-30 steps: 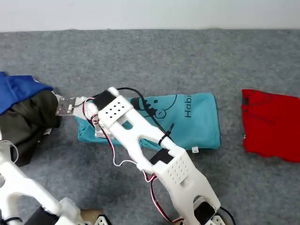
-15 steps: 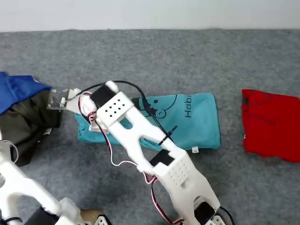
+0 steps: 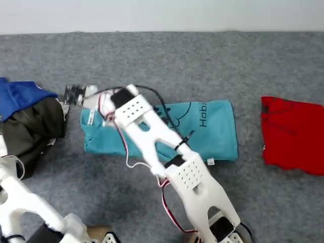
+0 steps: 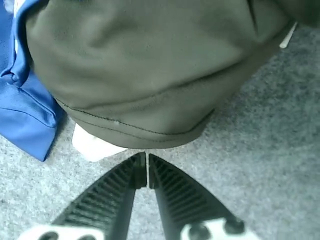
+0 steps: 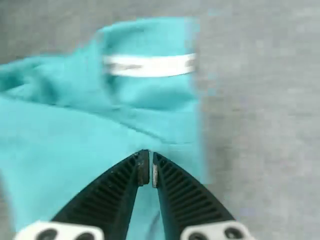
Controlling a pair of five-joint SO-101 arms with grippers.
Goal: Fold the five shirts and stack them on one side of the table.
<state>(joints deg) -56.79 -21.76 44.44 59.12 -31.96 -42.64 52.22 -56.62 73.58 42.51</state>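
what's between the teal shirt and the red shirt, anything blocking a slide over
Nothing visible does. Only a strip of bare grey table lies between the teal shirt and the red shirt.

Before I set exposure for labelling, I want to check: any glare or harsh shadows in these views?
High view: even light, no glare, soft shadows at the teal shirt's edges. Left wrist view: the olive shirt darkens the carpet under its hem. Right wrist view: the white label is brightest, no hard shadows.
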